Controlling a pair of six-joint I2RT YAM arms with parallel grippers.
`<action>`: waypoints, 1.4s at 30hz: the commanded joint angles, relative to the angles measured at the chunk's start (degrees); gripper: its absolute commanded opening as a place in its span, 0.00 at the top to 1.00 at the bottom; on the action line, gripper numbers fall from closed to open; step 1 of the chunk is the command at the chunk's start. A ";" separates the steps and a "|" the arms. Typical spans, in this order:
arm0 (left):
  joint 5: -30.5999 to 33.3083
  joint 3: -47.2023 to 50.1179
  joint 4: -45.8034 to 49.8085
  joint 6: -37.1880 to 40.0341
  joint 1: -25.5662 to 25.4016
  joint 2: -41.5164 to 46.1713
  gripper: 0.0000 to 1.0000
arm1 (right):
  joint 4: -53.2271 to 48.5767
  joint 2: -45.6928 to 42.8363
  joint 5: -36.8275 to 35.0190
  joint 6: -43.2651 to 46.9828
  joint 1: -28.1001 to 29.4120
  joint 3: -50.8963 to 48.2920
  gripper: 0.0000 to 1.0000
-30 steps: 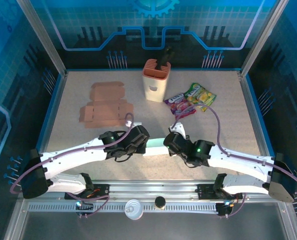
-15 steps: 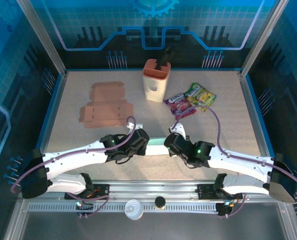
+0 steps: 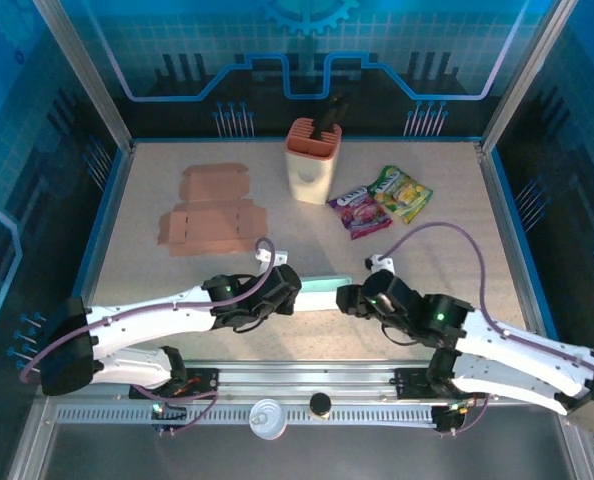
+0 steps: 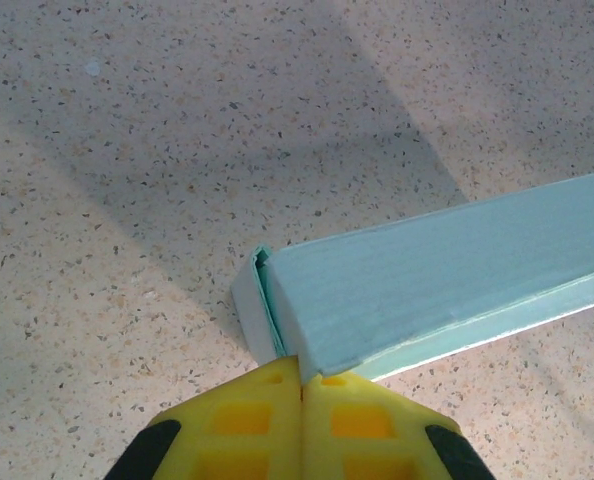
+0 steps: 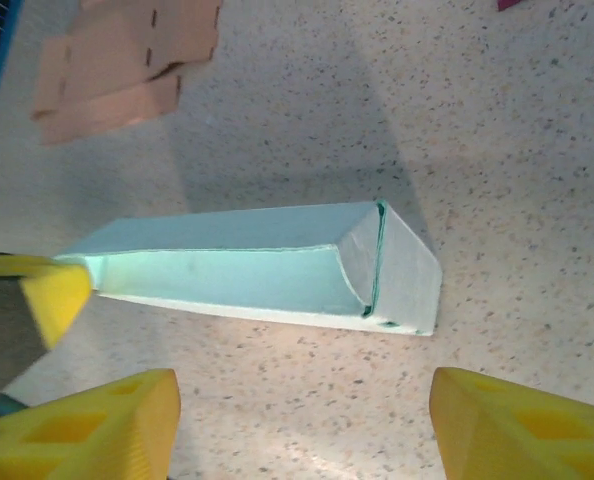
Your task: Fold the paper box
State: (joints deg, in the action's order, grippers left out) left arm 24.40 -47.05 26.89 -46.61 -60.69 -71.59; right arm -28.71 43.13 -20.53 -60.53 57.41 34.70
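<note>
Ahead of splayed right gripper (image 5: 302, 385), paper box (image 5: 237, 265), end pinched by left gripper (image 4: 300, 366).

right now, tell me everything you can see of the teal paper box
The teal paper box is a long, slim carton of pale mint card. It is held up by the left gripper above the speckled table between the two arms. The end facing the right wrist camera is closed by a flap with a dark seam; the other end shows loose layered flaps. The left gripper, shut, meets that corner. The right gripper is open and apart from the box.
</note>
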 commanded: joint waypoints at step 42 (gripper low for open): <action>-5.61 4.58 -3.62 -7.36 2.23 12.48 0.62 | 23.05 0.28 15.98 -44.56 -14.61 -21.28 0.62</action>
State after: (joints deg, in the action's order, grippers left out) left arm 22.11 -44.47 25.58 -51.59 -60.49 -61.41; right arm 0.32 42.96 -2.76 -106.21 43.64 15.57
